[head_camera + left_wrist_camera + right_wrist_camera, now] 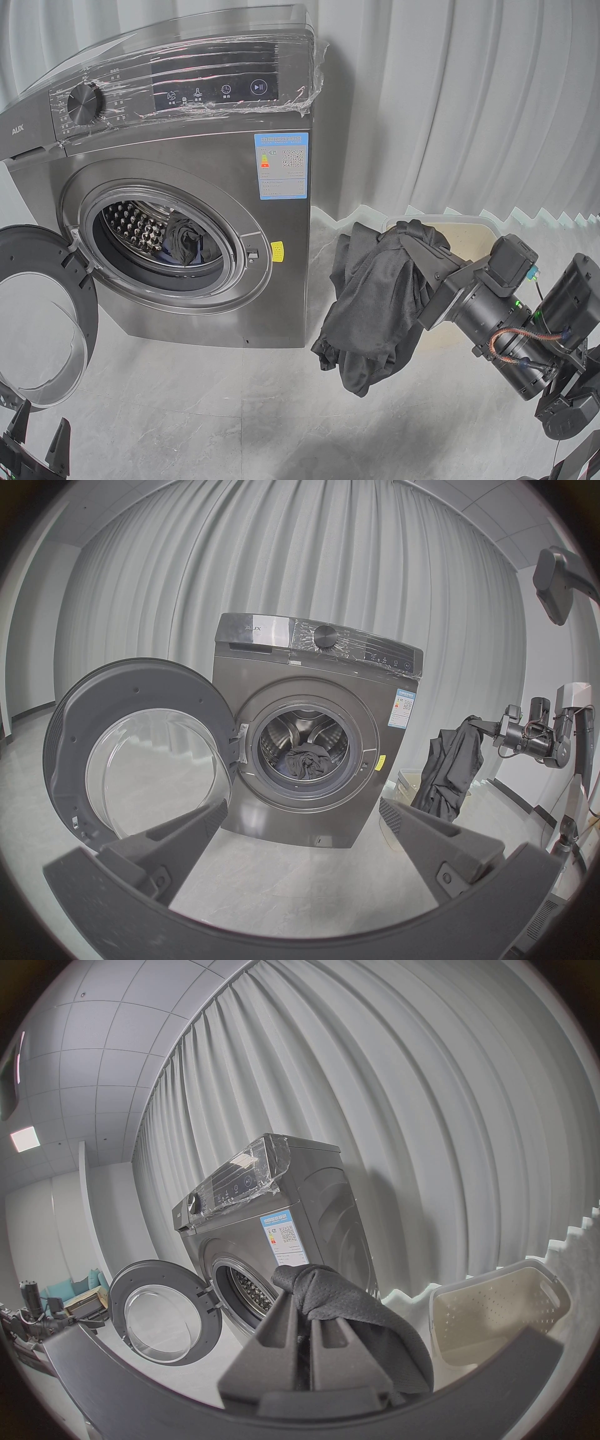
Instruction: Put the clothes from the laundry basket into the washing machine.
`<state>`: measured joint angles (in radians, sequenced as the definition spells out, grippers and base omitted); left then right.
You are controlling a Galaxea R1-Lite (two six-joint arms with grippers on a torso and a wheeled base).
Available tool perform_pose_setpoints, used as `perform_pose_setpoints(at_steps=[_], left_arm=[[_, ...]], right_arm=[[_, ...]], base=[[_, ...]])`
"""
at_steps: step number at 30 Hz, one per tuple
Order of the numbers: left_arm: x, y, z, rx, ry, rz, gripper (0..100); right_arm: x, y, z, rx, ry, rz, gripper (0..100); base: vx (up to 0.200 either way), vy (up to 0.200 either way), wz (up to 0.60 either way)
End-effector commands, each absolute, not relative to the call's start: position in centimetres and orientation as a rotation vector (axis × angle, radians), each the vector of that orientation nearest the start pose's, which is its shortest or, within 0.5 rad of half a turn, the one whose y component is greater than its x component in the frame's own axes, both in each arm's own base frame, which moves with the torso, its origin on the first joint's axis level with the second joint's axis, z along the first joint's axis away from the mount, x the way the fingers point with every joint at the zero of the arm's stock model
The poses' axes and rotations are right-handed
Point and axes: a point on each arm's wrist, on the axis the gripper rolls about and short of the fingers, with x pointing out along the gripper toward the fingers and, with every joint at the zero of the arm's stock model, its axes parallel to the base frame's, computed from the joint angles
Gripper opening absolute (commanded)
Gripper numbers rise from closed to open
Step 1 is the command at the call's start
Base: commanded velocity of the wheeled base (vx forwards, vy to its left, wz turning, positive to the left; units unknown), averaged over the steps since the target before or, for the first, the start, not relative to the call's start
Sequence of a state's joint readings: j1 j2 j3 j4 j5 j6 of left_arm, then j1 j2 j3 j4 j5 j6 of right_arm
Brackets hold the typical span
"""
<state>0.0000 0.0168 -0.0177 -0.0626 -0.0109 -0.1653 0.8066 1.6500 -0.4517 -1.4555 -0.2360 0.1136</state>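
A grey washing machine (187,156) stands with its round door (37,312) swung open to the left. Dark clothes (184,240) lie inside its drum (306,761). My right gripper (415,244) is shut on a black garment (375,306), which hangs in the air to the right of the machine, in front of the laundry basket (462,228). In the right wrist view the fingers (337,1347) pinch the black garment (350,1304), with the cream basket (500,1310) on the floor beyond. My left gripper (300,830) stands open low at the left, facing the machine (312,730).
White curtains (469,106) hang behind the machine and the basket. Grey tiled floor (200,400) lies open in front of the machine. The open door (144,755) juts out on the machine's left side.
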Motion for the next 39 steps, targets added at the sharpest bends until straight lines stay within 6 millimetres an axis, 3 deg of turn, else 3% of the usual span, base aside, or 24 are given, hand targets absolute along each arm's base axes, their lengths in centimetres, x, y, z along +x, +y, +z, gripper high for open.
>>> perform_pose_setpoints(at_steps=[1, 16, 27, 34, 39], left_arm=[[-2.30, -0.02, 8.19, -0.168, -0.062, -0.016, 100], [-2.30, -0.02, 8.19, -0.168, -0.062, -0.016, 100], [-2.30, -0.03, 8.19, -0.170, -0.062, -0.018, 100], [-2.30, -0.03, 8.19, -0.170, -0.062, -0.018, 100], [-2.30, -0.03, 8.19, -0.168, -0.062, -0.018, 100]], right_arm=[[18.14, 18.18, 18.99, 0.241, -0.196, 0.580, 0], [17.87, 18.40, 19.05, 0.244, -0.197, 0.594, 0], [17.87, 18.41, 18.97, 0.244, -0.194, 0.594, 0], [17.90, 18.43, 18.92, 0.244, -0.190, 0.590, 0], [17.97, 18.49, 18.72, 0.242, -0.183, 0.588, 0]], base=[[0.000, 0.200, 0.00], [0.000, 0.200, 0.00], [0.000, 0.000, 0.00], [-0.200, 0.000, 0.00], [0.000, 0.000, 0.00]])
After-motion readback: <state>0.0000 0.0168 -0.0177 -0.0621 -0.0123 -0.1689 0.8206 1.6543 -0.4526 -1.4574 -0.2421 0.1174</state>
